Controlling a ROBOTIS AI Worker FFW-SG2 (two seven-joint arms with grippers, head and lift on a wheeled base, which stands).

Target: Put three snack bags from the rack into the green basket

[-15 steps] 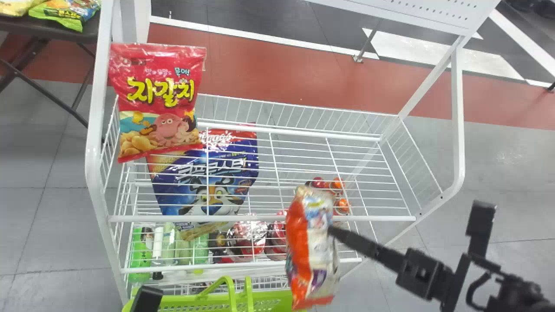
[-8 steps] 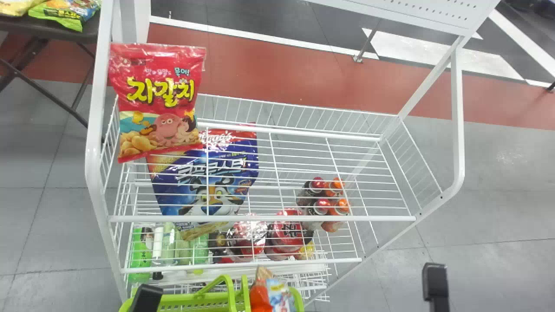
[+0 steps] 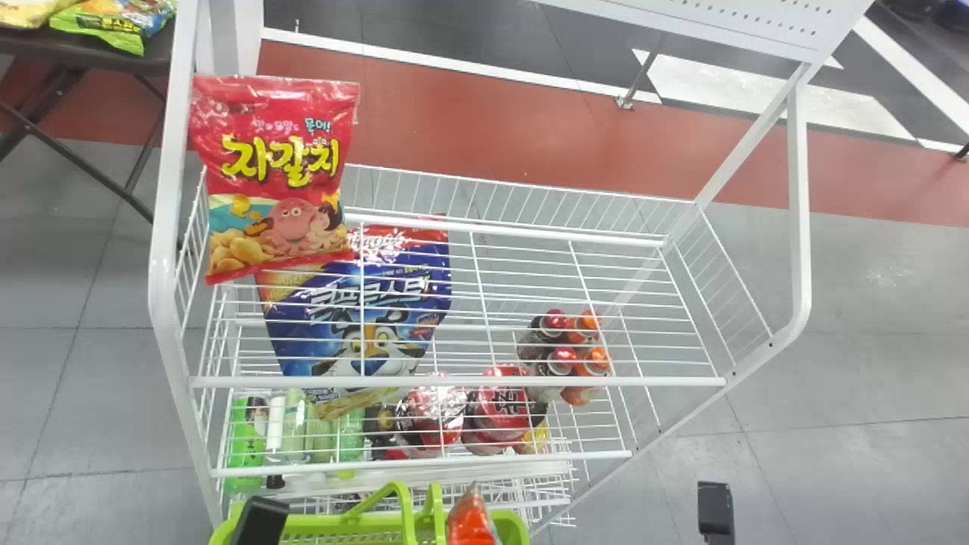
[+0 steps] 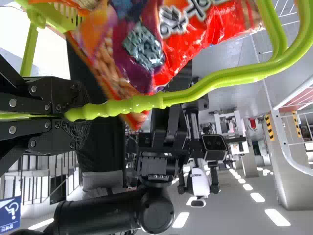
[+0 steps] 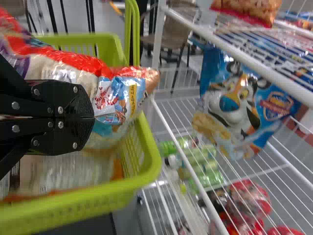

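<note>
Head view: a black part of my right pincer stands at the bottom edge, to the right of the green basket, and the red-orange end of a snack bag pokes up near the basket's right side. In the right wrist view, my right pincer has its two fingers closed on that snack bag, which I hold at the basket's opening, its blue-and-white end near the rim. It is blurred there, so it is only as far as I can judge that I have it pinched by its side. Beneath it another bag lies inside the basket. My left pincer is clamped on the basket's green handle. On the white rack, a red octopus bag stands at the left end of the top shelf. Below that shelf's wires I see a blue tiger bag, bottles with red and orange caps, round red packs and green bottles. More snack bags rest on a dark table, beyond the rack's left side.
</note>
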